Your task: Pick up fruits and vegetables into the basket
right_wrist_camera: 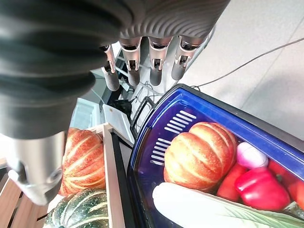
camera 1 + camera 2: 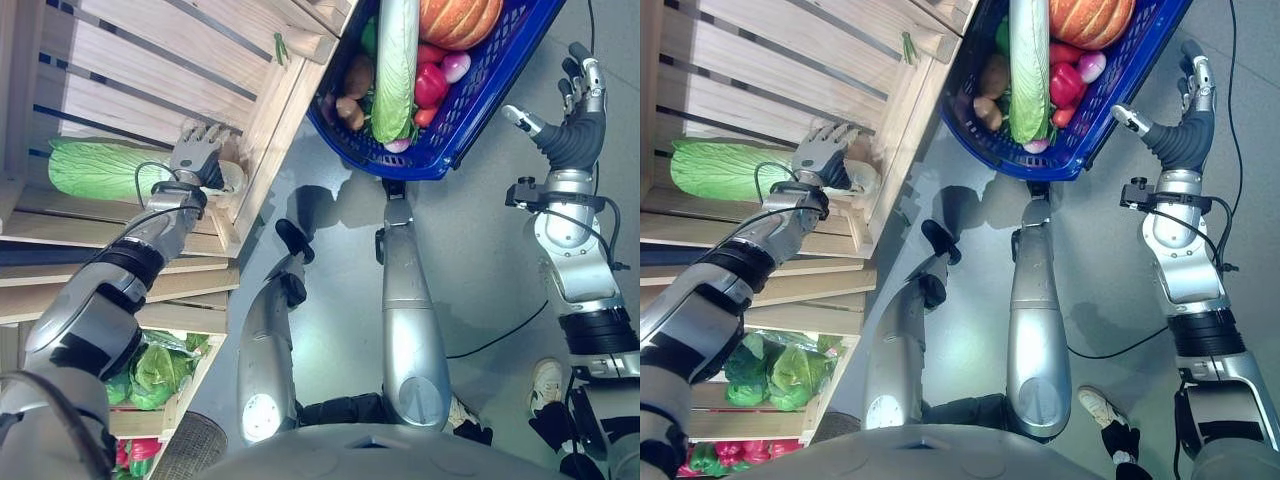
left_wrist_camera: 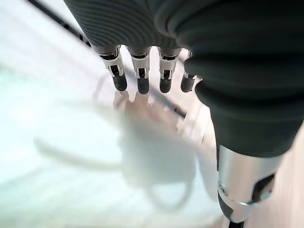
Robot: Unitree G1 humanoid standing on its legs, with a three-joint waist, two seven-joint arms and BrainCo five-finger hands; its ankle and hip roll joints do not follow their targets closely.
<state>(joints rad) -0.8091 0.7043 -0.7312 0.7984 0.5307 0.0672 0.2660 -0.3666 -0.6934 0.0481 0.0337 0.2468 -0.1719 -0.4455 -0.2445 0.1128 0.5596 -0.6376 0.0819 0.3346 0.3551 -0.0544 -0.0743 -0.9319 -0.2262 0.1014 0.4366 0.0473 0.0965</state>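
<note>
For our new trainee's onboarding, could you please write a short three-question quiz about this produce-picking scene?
1. True or false: the left hand is over the cabbage in the wooden crate.
2. Which of these lies in the blue basket: A orange pumpkin, B banana, C grapes?
3. Fill in: the right hand has its fingers ____.

Key: 1 true; 2 A; 3 open.

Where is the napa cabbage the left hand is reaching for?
The napa cabbage lies in the wooden crate at the eye view's left, just left of the left hand.
</note>
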